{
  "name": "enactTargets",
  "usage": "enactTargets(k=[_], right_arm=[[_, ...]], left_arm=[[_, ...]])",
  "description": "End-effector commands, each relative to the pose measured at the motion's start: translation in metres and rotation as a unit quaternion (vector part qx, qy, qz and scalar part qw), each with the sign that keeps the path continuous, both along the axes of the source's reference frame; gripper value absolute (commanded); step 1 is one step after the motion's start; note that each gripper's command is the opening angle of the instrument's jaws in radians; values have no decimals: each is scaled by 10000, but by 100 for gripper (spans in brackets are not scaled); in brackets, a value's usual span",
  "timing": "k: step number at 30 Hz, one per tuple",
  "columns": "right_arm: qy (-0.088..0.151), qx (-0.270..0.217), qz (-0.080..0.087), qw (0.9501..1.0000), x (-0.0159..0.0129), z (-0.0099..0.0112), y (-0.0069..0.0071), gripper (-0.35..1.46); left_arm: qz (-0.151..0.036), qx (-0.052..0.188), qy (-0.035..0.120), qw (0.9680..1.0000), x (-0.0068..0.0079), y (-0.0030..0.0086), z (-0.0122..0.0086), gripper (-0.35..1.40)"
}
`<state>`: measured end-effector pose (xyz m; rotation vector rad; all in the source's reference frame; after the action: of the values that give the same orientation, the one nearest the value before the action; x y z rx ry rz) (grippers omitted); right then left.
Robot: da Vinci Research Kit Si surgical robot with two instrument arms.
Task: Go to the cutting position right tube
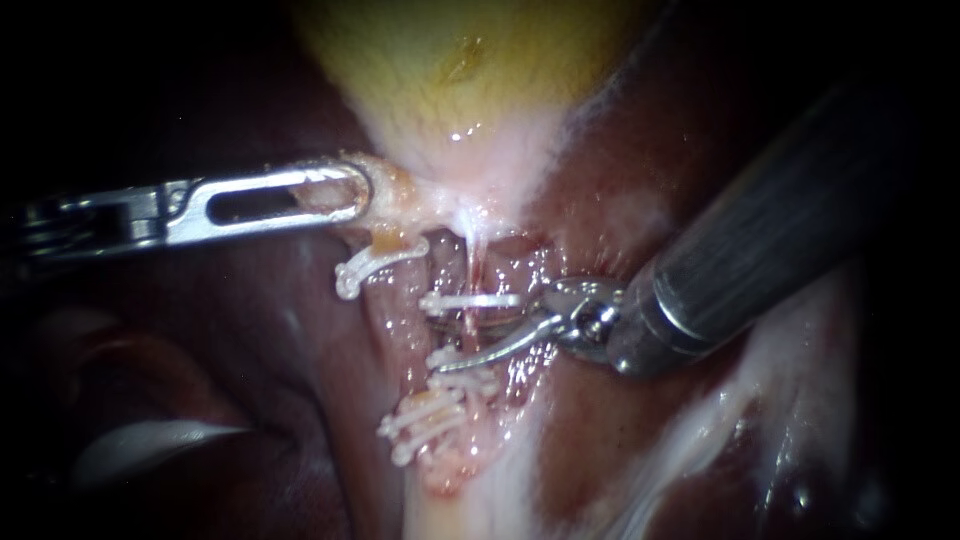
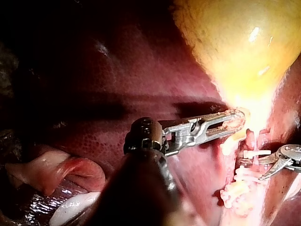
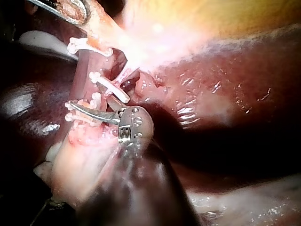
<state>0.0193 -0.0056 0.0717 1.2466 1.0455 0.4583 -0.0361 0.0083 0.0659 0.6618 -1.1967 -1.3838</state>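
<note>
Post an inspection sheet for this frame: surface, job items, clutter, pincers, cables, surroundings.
Surface: liver, wet, lying under everything.
Job's things: gallbladder; right tube, thin, with white clips across it.
Clutter: pale strip beside the liver, cannot identify.
Pincers: left instrument, pincer shut on the gallbladder at its neck; right instrument, pincer open at the right tube, between the clips.
Cables: nothing seen.
Surroundings: dark, nothing seen.
</note>
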Motion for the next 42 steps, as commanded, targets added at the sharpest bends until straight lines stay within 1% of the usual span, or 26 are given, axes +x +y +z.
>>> enactTargets(k=[1, 3, 4, 7, 9, 12, 14, 15, 20, 23, 30, 42], right_arm=[[30, 3, -22, 10000, 3, 0, -1, 141], [103, -29, -4, 9999, 7, -2, -2, 141], [182, -85, 26, 9998, 10, -2, -2, 139], [302, -285, 74, 9991, 15, -2, -2, 139], [358, -388, 140, 9985, 19, -2, -1, 141], [416, -484, 248, 9977, 26, 0, 1, 141], [452, -562, 361, 9967, 32, 2, 3, 142], [447, -597, 391, 9965, 34, 3, 4, 142], [493, -625, 601, 9950, 43, 7, 8, 144], [504, -614, 654, 9947, 45, 9, 10, 144], [541, -591, 695, 9944, 45, 9, 10, 144], [543, -594, 691, 9944, 44, 10, 9, 144]], left_arm=[[0, 1, 1, 10000, 0, 0, 0, -35], [0, 1, 1, 10000, 0, 0, 0, -35], [0, 1, 0, 10000, 0, 0, 0, -35], [-1, 1, 1, 10000, 0, 0, 0, -35], [-2, 1, 1, 10000, 0, 0, 1, -35], [-2, 1, 2, 10000, 1, 1, 1, -35], [-2, 0, 2, 10000, 1, 1, 2, -35], [-2, -1, 2, 10000, 1, 1, 2, -35], [-3, -2, 3, 10000, 0, 0, 2, -35], [-4, -3, 4, 10000, 0, 0, 2, -35], [-7, -5, 6, 10000, 0, -1, 3, -35], [-8, -6, 7, 10000, 0, -1, 3, -35]])
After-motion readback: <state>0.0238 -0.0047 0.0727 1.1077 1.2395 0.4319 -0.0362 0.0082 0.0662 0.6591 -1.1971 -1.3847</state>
